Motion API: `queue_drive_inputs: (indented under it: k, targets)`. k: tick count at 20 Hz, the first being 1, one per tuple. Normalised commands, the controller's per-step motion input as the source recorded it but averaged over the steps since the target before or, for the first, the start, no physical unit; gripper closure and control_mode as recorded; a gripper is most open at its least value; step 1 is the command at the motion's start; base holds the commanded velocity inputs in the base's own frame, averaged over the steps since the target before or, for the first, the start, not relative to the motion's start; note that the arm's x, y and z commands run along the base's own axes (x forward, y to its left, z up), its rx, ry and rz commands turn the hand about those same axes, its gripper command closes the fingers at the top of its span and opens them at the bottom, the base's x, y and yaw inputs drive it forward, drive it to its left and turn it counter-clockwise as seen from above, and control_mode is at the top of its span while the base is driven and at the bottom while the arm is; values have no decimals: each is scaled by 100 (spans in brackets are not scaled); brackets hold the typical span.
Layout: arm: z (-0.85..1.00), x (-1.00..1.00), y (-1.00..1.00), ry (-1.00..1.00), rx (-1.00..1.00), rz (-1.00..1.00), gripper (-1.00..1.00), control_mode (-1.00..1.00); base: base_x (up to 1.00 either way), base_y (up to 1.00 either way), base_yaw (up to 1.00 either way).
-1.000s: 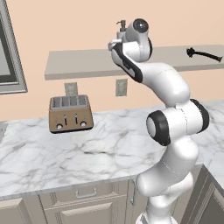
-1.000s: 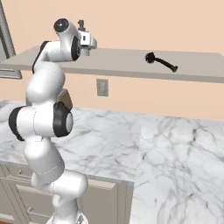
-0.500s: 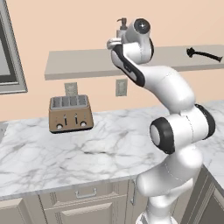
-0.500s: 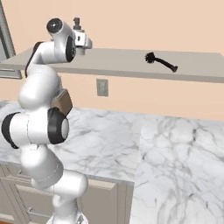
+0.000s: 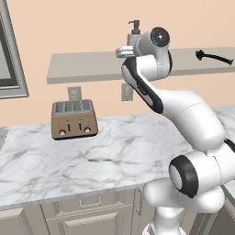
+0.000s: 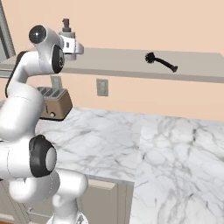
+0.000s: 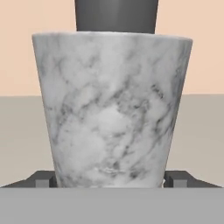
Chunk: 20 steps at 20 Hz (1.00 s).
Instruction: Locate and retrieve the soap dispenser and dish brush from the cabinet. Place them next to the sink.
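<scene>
The soap dispenser (image 7: 111, 109), a grey-white marbled bottle with a dark pump top (image 5: 134, 27), is held upright just off the cabinet (image 5: 82, 66), a long beige shelf board. My gripper (image 5: 132, 44) is closed around the bottle. One fingertip (image 7: 43, 179) sits on each side of its base. From the right base view the pump (image 6: 66, 25) pokes up above the hand (image 6: 70, 44). The black dish brush (image 5: 213, 57) (image 6: 161, 62) lies further right on the same shelf (image 6: 118, 61). The sink is out of view.
A brown four-slot toaster (image 5: 73, 119) (image 6: 54, 103) stands on the marble counter (image 5: 92, 156) under the shelf's left part. A wall outlet (image 6: 102, 86) sits below the shelf. A window frame (image 5: 9, 50) borders the left. Cream drawer fronts (image 5: 89, 209) run below the counter.
The arm has leaned further over and the hand has drawn back with the soap dispenser. The jaws have stayed closed around the bottle; the brush has not moved.
</scene>
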Motion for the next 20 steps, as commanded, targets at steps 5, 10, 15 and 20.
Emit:
queue_drive_inputs:
  k: [5, 10, 15, 20]
  targets:
    - [7, -100, 0, -9, 0, 2, 100, -100, 0, 0, 0]
    - [0, -100, -2, -11, 0, 4, 100, -100, 0, 0, 0]
    - [0, -100, -2, -10, 0, 5, 100, -100, 0, 0, 0]
    - [-3, -100, -10, -9, 0, 7, 100, -100, 0, 0, 0]
